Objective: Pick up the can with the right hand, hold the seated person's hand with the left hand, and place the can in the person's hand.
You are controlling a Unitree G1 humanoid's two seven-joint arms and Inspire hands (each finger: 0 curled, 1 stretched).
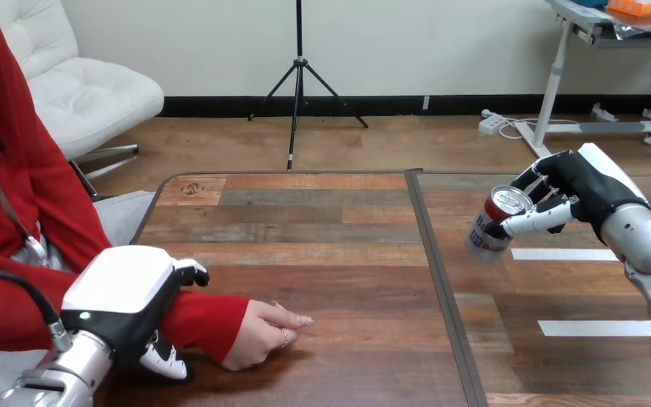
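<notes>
- The can (496,222) hangs tilted over the table's (322,246) right half, pinched between the curled fingers and thumb of my right hand (572,191).
- Two white tape strips (564,253) lie just below it.
- The person's hand (263,331) rests on the table, well apart to the left, with bare wood between.
- My left hand (127,297) straddles the person's red-sleeved wrist, fingers over, thumb under.

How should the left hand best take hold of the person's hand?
Grip the wrist just behind the person's hand, from above, straddling it: the hand lies palm-down, curled on the table, so only the wrist offers two free sides.
</notes>
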